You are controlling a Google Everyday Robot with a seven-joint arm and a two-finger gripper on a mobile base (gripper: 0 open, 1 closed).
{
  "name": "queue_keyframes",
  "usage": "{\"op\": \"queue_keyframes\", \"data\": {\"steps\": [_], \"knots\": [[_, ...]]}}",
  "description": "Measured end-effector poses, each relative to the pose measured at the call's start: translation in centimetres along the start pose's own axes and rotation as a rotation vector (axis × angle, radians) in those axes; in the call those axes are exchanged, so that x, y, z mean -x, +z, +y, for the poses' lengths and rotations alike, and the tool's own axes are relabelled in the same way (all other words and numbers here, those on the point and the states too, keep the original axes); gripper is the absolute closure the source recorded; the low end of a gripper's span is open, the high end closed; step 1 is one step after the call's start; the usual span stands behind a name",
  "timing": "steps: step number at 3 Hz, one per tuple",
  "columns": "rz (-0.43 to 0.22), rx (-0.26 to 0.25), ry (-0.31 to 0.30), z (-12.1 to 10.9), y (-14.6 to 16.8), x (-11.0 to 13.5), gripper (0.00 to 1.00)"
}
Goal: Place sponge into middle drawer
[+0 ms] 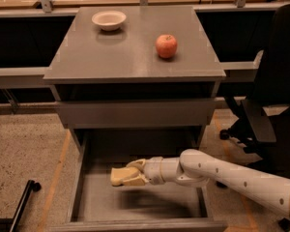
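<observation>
Your gripper [133, 174] is closed on the sponge [118, 176], which hangs above the middle drawer's [78, 192] floor, toward its back left, not yet resting on it. If you release from here, the soft block may bounce or tip against the drawer's left wall. Lowering too far could press the fingers into the floor, and the forearm [232, 177] crossing over the drawer's right side could knock that wall. You cannot tell how high the sponge sits above the floor. The arm hides the drawer's right wall, and the drawer's front face is cut off below.
</observation>
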State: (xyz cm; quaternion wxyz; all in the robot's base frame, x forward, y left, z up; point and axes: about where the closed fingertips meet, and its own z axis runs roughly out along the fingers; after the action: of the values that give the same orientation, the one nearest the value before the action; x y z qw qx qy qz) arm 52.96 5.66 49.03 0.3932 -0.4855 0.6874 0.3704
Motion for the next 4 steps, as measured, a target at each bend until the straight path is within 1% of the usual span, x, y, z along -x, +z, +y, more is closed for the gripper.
{"op": "queue_keyframes", "data": {"steps": [1, 2, 3, 4], "knots": [[0.001, 0.006, 0.004, 0.1, 0.3, -0.2, 1.00], [0.091, 0.005, -0.054, 0.2, 1.0, -0.2, 1.00], [0.184, 0.017, -0.074, 0.1, 2.0, -1.9, 1.00], [0.233, 0.030, -0.058, -0.2, 2.4, -4.1, 1.00]]}}
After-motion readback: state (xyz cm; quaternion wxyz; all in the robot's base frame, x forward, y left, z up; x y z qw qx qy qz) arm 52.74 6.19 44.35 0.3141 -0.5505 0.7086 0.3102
